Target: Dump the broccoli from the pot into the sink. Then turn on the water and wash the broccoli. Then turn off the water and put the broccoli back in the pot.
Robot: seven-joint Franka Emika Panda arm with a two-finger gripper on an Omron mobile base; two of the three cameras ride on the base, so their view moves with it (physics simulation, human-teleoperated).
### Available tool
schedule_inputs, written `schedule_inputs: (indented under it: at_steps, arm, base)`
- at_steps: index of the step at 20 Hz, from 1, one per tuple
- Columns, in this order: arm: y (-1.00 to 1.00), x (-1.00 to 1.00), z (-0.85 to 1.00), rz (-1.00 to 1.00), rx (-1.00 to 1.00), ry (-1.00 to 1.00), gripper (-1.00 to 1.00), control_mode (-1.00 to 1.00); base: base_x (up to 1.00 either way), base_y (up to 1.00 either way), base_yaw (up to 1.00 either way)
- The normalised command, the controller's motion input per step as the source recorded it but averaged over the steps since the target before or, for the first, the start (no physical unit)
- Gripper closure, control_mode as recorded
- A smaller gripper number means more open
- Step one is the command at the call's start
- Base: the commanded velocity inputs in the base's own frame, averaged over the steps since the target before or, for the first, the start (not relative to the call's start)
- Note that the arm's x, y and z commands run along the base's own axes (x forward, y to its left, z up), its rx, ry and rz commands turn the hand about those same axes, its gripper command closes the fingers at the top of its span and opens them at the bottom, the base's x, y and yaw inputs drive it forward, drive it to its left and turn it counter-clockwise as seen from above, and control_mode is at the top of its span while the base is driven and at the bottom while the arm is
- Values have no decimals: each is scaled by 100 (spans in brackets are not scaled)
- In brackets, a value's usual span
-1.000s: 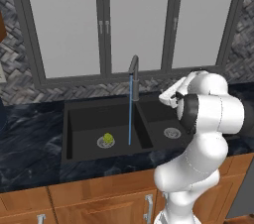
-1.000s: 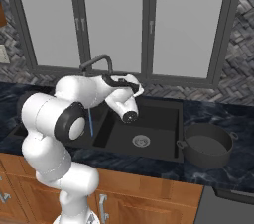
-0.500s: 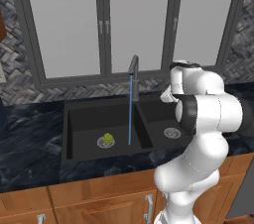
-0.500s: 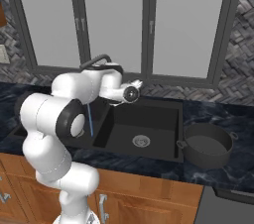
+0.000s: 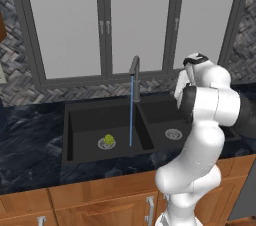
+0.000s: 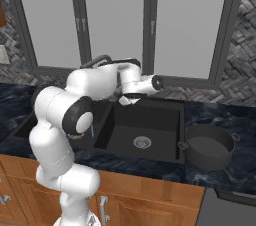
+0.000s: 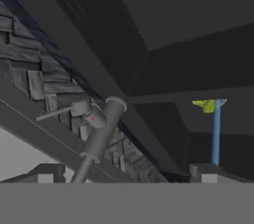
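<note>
The yellow-green broccoli (image 5: 108, 140) lies on the drain of the left basin of the black sink (image 5: 88, 119), beside a blue water stream (image 5: 131, 112) falling from the grey gooseneck faucet (image 5: 135, 66). The dark grey pot (image 6: 210, 153) stands empty on the counter right of the sink (image 6: 165, 118). My gripper (image 5: 178, 88) hangs open and empty above the back of the right basin, right of the faucet. In the hand view the gripper (image 7: 126, 176) faces the faucet's base (image 7: 99, 134) and lever (image 7: 59, 112), with the broccoli (image 7: 206, 104) and water stream (image 7: 216, 131) further off.
Dark marble counter (image 5: 30, 140) runs on both sides of the sink. Windows (image 5: 140, 20) and a herringbone backsplash (image 5: 30, 90) rise right behind the faucet. Wooden cabinet fronts (image 5: 100, 200) lie below the counter's edge.
My hand has risen and swung back over the right basin, turning toward the faucet's base. Water keeps running and the broccoli has not moved.
</note>
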Motion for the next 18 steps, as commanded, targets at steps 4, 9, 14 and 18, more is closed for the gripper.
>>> schedule_inputs:
  at_steps: [4,9,14,18]
  arm:
    - [-40,0,-41,46,0,0,-100,-100]
    - [-1,25,-44,31,0,0,-100,-100]
    - [29,45,-29,14,-2,0,-100,-100]
    - [16,35,-15,3,0,-7,-100,-100]
  base:
    - [0,0,0]
    - [0,0,0]
    - [0,0,0]
    - [0,0,0]
